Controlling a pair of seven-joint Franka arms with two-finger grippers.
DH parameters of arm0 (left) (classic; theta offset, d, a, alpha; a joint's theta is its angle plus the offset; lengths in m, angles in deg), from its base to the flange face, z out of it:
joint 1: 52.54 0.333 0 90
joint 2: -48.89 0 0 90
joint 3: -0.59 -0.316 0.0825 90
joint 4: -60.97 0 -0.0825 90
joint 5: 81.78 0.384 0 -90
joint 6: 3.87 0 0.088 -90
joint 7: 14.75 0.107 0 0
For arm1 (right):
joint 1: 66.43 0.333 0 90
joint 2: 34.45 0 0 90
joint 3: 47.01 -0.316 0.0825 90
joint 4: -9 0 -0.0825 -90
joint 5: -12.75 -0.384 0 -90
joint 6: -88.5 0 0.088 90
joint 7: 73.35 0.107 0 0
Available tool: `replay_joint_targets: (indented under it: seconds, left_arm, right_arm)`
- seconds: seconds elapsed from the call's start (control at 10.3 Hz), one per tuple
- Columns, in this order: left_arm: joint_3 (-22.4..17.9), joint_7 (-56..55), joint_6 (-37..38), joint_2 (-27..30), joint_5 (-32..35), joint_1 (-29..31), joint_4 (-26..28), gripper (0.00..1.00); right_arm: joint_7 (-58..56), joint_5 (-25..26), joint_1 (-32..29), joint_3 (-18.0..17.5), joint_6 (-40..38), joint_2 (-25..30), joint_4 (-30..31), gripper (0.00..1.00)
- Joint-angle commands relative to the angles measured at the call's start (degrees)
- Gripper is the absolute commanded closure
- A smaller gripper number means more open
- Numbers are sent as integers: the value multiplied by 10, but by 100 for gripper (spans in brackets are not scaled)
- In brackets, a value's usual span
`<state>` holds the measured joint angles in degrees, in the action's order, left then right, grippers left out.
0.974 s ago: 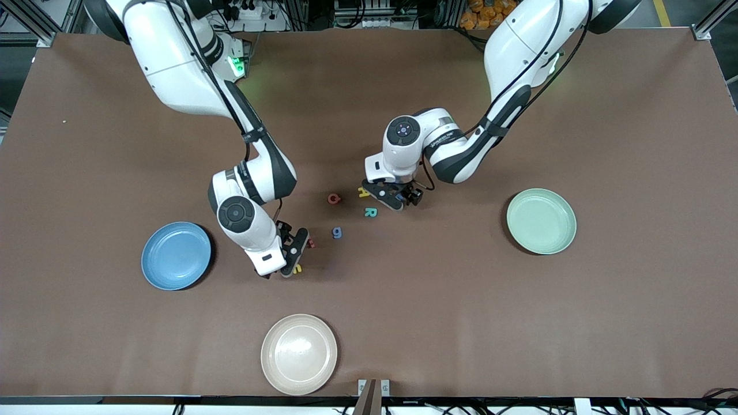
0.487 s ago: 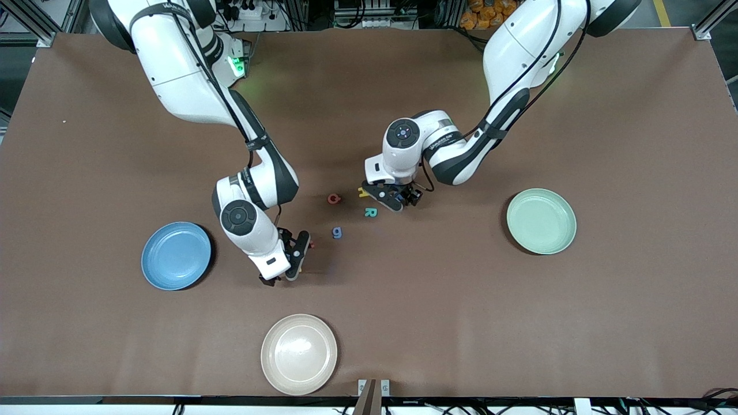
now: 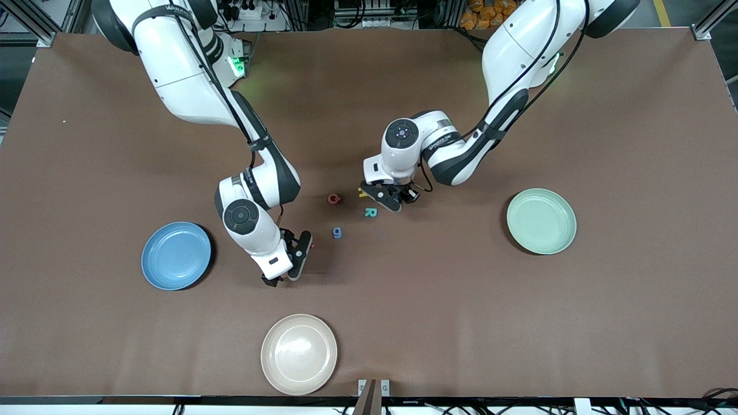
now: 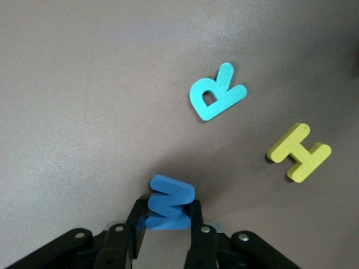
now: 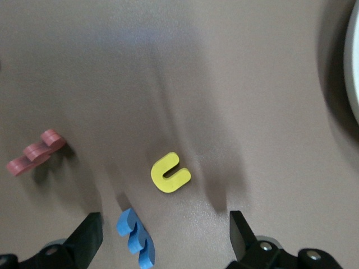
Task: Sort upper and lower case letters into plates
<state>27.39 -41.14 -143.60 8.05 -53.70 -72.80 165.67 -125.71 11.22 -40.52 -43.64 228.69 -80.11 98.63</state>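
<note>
My left gripper (image 3: 394, 201) (image 4: 168, 212) is shut on a blue zigzag letter (image 4: 170, 203), low over the table beside a teal R (image 4: 216, 98) (image 3: 371, 212) and a yellow H (image 4: 299, 152) (image 3: 363, 192). My right gripper (image 3: 286, 270) (image 5: 162, 238) is open, low over the table, with a small blue letter (image 5: 135, 242) between its fingers. A yellow curved letter (image 5: 170, 172) and a red letter (image 5: 35, 152) (image 3: 312, 244) lie close by. Another red letter (image 3: 334, 199) and a blue g (image 3: 337, 232) lie mid-table. The blue plate (image 3: 176, 255) and the mint green plate (image 3: 541, 221) hold nothing.
A beige cream plate (image 3: 299, 354) sits near the table's front edge, nearer to the front camera than the right gripper. A pale plate rim (image 5: 353, 61) shows at the edge of the right wrist view.
My right gripper has shifted a little toward the letters and now covers the yellow letter that showed beside it. My left gripper has barely moved.
</note>
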Motion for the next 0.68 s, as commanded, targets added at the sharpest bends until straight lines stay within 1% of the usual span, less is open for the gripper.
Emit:
replay_joint_targets:
  seconds: [0.0, 0.1, 0.39, 0.49, 0.58]
  left_arm:
    - [-3, -51, 3, -3, 23, -1, -5, 100]
    - [-3, -53, 12, 3, 23, 7, -2, 100]
    - [9, -47, 93, 76, 8, 53, 1, 100]
    - [23, -45, 117, 99, -17, 80, 1, 100]
    - [37, -39, 141, 120, -30, 114, 2, 100]
  right_arm:
    - [-6, -8, -1, 1, -4, -7, -4, 0]
    - [-6, -8, -1, 1, -4, -7, -3, 0]
    - [-6, -8, -3, 1, -2, -7, 4, 0]
    - [-5, -9, -2, 1, -2, -7, 4, 55]
    - [2, -10, -1, 1, -3, -7, 4, 100]
